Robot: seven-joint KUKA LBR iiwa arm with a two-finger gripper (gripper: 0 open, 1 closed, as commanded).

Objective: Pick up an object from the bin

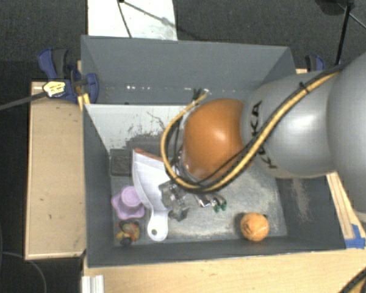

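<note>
My gripper (178,205) hangs below the arm's orange cover, low over the bin floor left of centre. It is right beside a white scoop-shaped thing (151,191) whose round end (157,230) points toward the front wall. Left of the scoop lies a purple knobbed piece (128,203), and in front of that a small dark mottled ball (128,231). A small green-tipped item (219,207) lies just right of the gripper. I see nothing held in the gripper.
An orange ball (254,226) rests near the front wall, right of the gripper. A dark grey block (119,162) lies against the left wall, behind the scoop. The arm and its cover hide the middle and right of the bin.
</note>
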